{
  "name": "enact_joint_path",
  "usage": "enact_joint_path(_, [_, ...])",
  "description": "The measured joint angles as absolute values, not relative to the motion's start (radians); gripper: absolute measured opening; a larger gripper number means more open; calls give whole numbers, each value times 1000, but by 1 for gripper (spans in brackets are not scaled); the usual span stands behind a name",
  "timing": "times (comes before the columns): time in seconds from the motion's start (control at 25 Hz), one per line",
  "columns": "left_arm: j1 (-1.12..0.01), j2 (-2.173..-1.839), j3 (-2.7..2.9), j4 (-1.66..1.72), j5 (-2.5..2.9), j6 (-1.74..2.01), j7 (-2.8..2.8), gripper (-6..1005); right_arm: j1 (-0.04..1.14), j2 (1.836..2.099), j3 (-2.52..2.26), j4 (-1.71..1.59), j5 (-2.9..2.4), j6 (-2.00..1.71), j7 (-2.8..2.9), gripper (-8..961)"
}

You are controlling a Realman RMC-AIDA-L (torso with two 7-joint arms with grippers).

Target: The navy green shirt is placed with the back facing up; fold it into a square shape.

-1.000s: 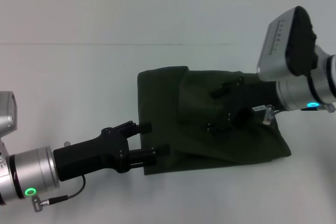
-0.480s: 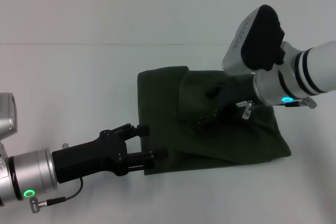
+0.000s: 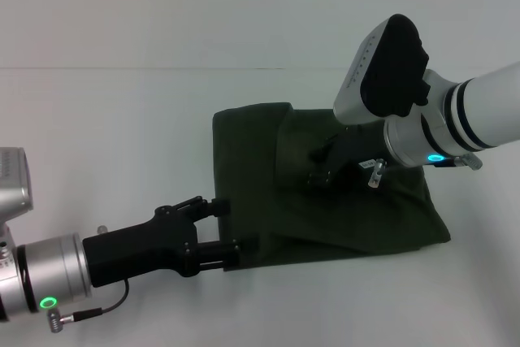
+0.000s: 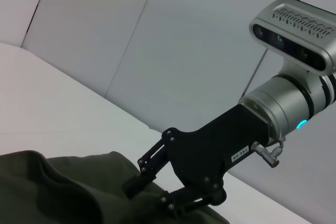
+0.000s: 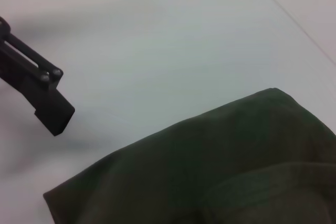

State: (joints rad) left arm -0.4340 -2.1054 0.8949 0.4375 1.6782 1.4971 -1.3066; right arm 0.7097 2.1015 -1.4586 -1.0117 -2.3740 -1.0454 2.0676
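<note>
Navy green shirt (image 3: 325, 201) lying on the white worktop (image 3: 122, 119), already folded into a chunky, roughly rectangular bundle, plain back side up, a thicker fold across the far part.

Left hand (image 3: 236, 223) parked right at the shirt's near-left edge, fingers spread apart, one tip beside the side edge and the other just at the near corner, nothing pinched between them. Reaching in low from the robot's left.

Right hand (image 3: 322, 164) hovering over the middle of the bundle, fingers parted and pointing down toward the fabric, with no cloth visibly held between them. Can't tell whether the tips actually touch the shirt. Same right hand (image 4: 152, 190) seen from the left wrist camera, fingers splayed just above the olive cloth (image 4: 63, 192).

Right wrist camera: shirt corner (image 5: 210, 171) plus one left fingertip (image 5: 52, 111) beside it, apart from the fabric.
</note>
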Motion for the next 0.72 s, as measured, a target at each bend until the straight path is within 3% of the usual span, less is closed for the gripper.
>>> enact_joint_path(0.16, [-434,-2106,895,437,1678,1497,-1305,936,708,2102,-1457,-1012,-2372,-1045,2072,452])
enact_joint_path(0.36, [-434,-2106,894,438,1678,1497,-1304,937,704,2102,-1452,-1012,-2370,-1044,2081,205])
enact_joint_path(0.6, [-433,-2106,894,436,1678,1497,-1296,937,701,2101,-1432,-1012,-2356,-1041,2088,19])
enact_joint_path(0.72, [-433,-2106,894,436,1678,1497,-1295,937,699,2101,-1415,-1012,-2337,-1041,2101,19])
